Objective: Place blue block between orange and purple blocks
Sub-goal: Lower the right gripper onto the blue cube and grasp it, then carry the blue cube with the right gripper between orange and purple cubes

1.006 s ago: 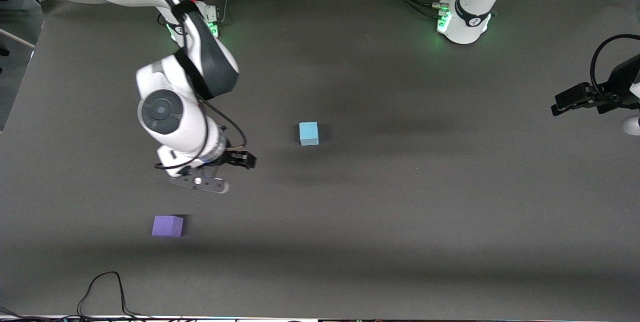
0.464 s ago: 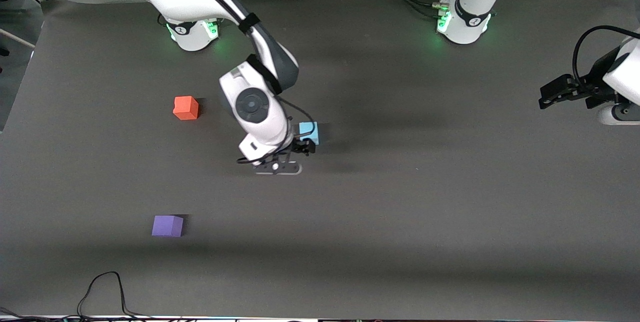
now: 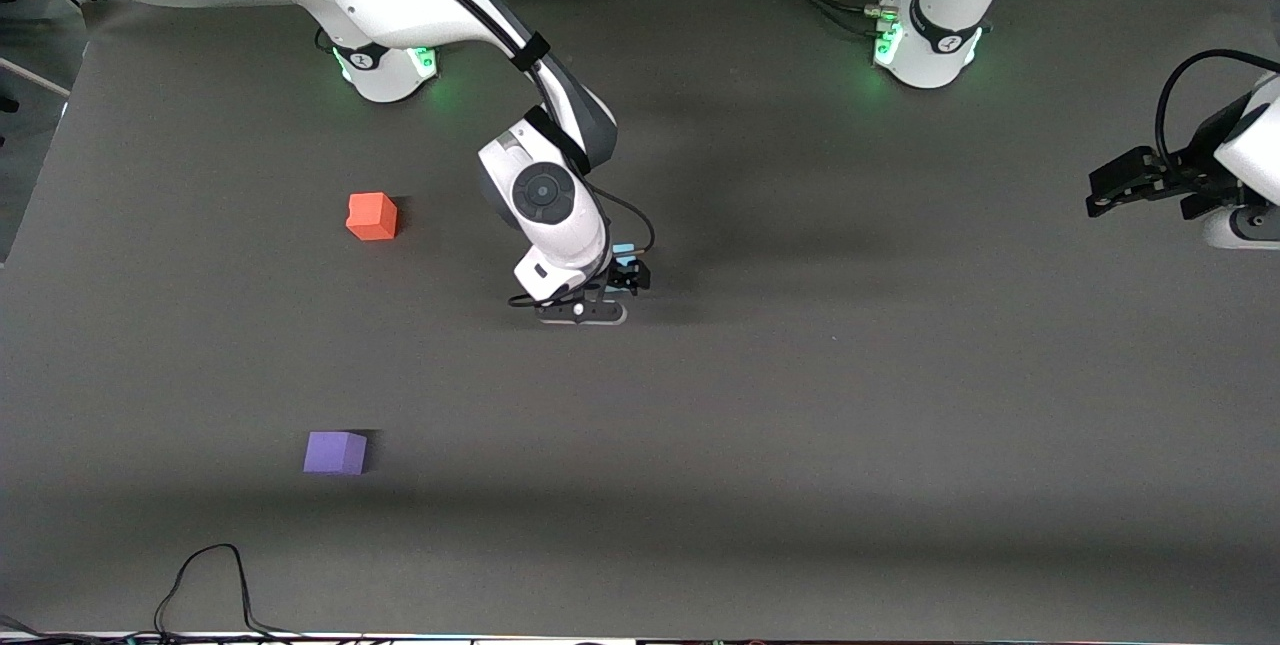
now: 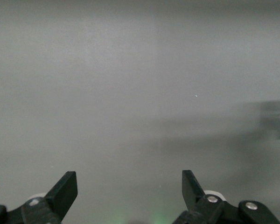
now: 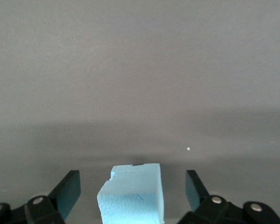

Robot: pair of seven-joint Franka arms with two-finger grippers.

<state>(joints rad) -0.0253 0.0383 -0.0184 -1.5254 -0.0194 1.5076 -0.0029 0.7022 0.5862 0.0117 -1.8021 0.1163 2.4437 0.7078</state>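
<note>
The blue block sits mid-table, mostly hidden under my right gripper. In the right wrist view the blue block lies between the open fingers, with gaps on both sides; the gripper is open above it. The orange block sits toward the right arm's end of the table. The purple block sits nearer the front camera than the orange one. My left gripper waits open and empty at the left arm's end of the table; the left wrist view shows only bare mat.
The dark grey mat covers the table. A black cable loops at the front edge, nearer the camera than the purple block. The arm bases stand along the table's edge farthest from the front camera.
My right gripper has moved from near the purple block toward the left arm's end and is now above the blue block. The orange block came into view. The left arm shifted slightly.
</note>
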